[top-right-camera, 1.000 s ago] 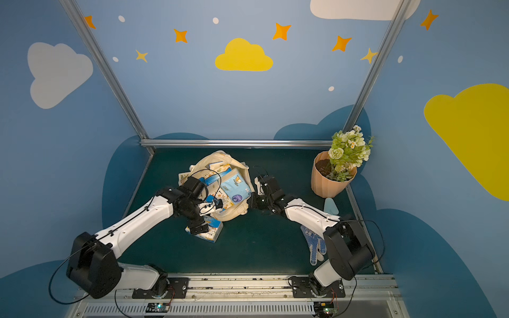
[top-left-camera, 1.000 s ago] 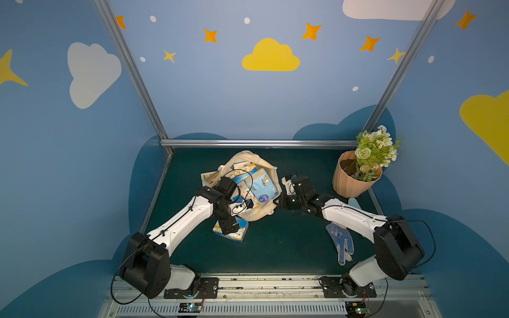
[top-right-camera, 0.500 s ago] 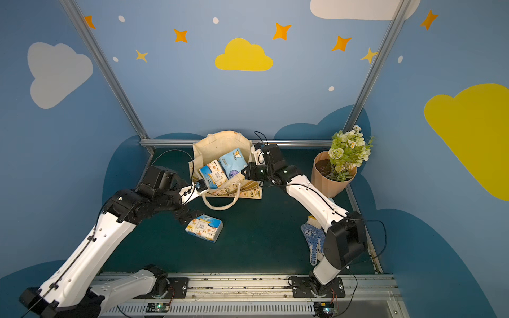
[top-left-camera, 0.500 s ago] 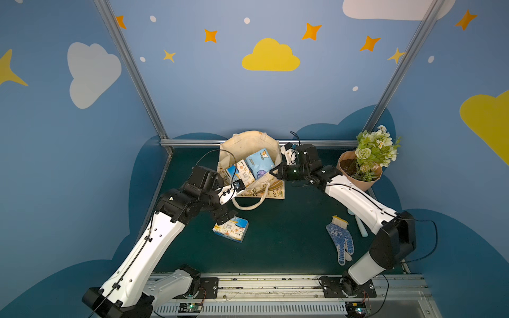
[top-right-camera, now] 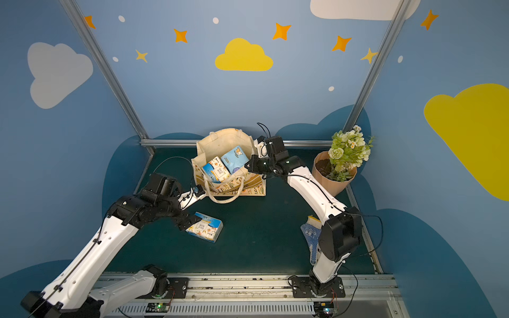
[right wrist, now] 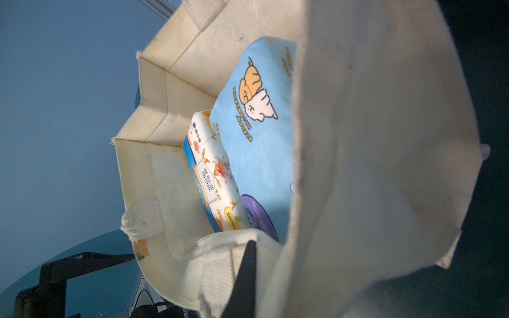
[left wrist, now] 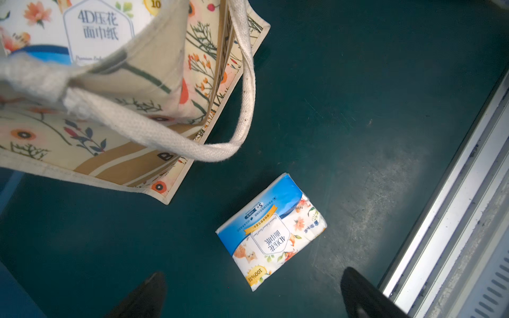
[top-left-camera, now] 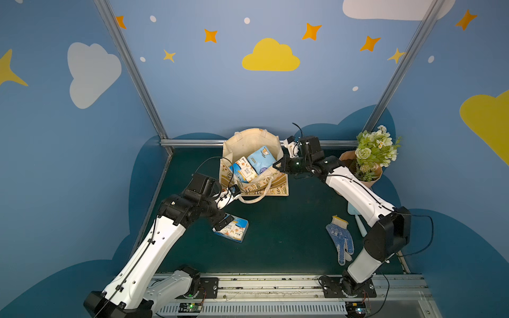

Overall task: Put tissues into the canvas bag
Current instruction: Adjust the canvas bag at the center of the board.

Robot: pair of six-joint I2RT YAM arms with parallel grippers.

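Dark green mat (top-left-camera: 289, 234), starry blue walls (top-left-camera: 220, 96): left gripper (left wrist: 252, 276) hovers spread wide over the loose tissue pack (left wrist: 271, 231) lying on the mat. Right gripper (top-left-camera: 277, 165) is pinched tight on the canvas bag (top-left-camera: 248, 139) rim, with a floral pack (top-left-camera: 243, 172) and a pale blue pack (top-left-camera: 261, 159) inside, right beside it.

My canvas bag (top-left-camera: 279, 187) is cream with orange flowers, dark sprigs and a tan stripe. Inside I see a pale blue pack (top-left-camera: 261, 159) with a purple circle and a white floral pack (top-left-camera: 243, 170). Lower centre, a blue-and-white flowered pack (top-left-camera: 234, 231) lies on the dark green mat (top-left-camera: 289, 234).
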